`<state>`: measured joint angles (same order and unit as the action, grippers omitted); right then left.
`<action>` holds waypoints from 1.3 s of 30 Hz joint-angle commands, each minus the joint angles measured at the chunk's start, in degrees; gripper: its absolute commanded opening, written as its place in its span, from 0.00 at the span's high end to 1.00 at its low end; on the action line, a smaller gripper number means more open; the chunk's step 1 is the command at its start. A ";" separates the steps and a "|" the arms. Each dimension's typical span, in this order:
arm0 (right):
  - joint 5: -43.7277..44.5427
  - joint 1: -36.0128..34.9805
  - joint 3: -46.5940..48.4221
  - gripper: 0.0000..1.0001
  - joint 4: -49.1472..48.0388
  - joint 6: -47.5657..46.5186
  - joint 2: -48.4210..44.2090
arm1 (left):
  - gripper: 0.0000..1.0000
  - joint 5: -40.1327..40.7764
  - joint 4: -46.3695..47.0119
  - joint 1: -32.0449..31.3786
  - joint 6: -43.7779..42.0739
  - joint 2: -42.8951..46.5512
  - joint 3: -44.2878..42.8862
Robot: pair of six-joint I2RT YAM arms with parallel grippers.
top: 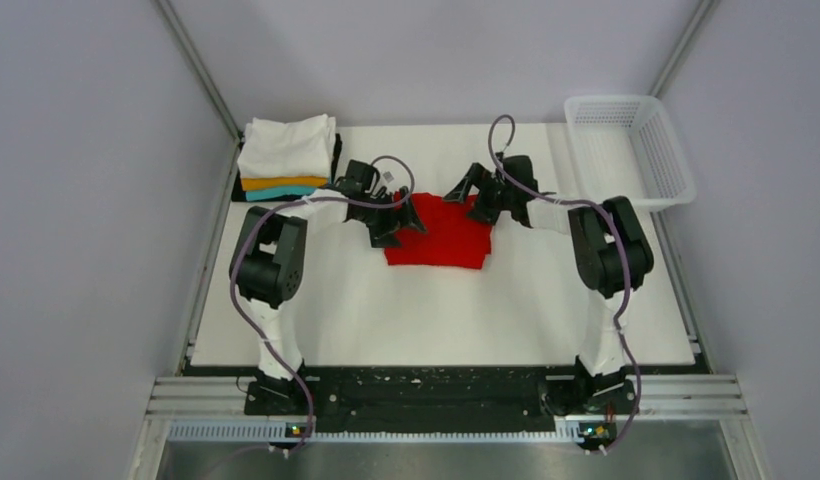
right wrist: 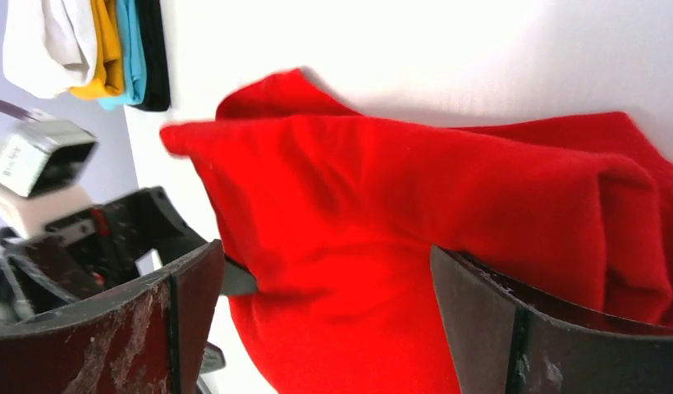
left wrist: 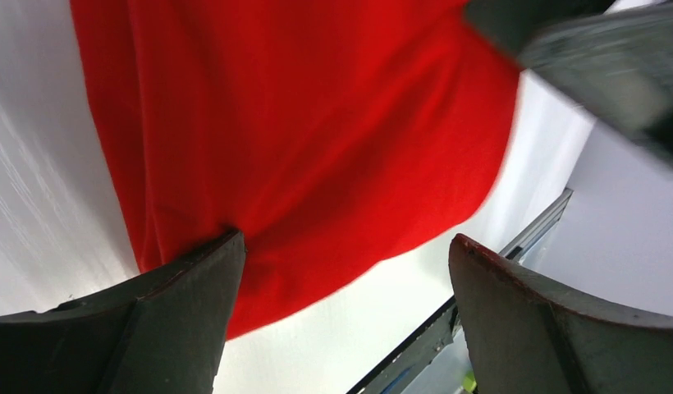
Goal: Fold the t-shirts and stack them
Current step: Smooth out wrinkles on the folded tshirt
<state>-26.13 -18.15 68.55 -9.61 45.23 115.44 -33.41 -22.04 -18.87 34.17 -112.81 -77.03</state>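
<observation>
Wide open, holding nothing: left claw [top: 394, 218], right claw [top: 478, 197]. On tabletop [top: 436, 320] centre, red t-shirt [top: 441, 242], partly folded, claws at its nine and one o'clock edges; folded stack [top: 286, 160] at ten o'clock. Better to pinch all layers evenly, without dragging.

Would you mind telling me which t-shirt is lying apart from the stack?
The red t-shirt: it lies alone mid-table between the left gripper and the right gripper, while the white, orange, teal and black ones sit piled at the far-left corner.
</observation>
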 commanded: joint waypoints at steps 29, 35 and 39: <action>-9.43 0.61 -28.19 0.04 1.85 -2.83 -31.82 | 0.02 16.50 -1.51 -6.01 4.86 -0.99 -4.35; 0.85 1.61 -31.40 0.04 8.17 -5.54 -26.49 | 0.03 16.36 -1.48 -4.08 5.22 -6.68 -5.49; 4.17 1.97 -32.29 0.04 9.19 -6.16 -24.43 | 0.03 14.61 0.96 -4.00 5.09 -4.60 -4.50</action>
<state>-29.80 -16.99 38.13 -3.25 41.21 88.05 -19.55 -22.24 -23.14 40.53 -116.79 -82.91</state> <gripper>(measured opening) 0.962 0.966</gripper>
